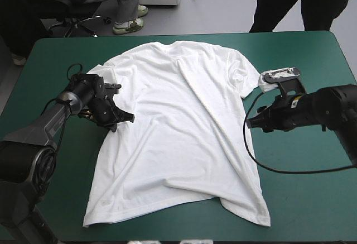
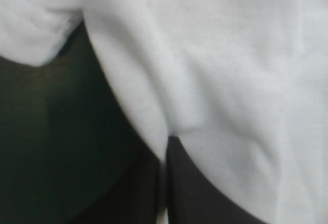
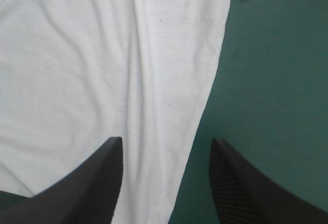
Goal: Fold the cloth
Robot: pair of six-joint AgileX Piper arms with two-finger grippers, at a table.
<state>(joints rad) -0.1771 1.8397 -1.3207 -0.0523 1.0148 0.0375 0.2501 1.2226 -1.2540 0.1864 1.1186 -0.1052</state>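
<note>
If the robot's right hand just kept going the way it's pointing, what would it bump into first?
Most likely the T-shirt: its side edge lies directly ahead of the open right hand, though how high the hand hangs above the cloth is unclear.

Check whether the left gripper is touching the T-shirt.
Touching. The left wrist view shows the left gripper all but shut, with an edge of the T-shirt pinched between its fingers.

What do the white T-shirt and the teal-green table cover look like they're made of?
The T-shirt: thin, soft matte knit, probably cotton, judging by its shallow wrinkles and limp creases. The teal-green cover: smooth, matte sheet, perhaps felt or vinyl; no weave shows, so uncertain.
</note>
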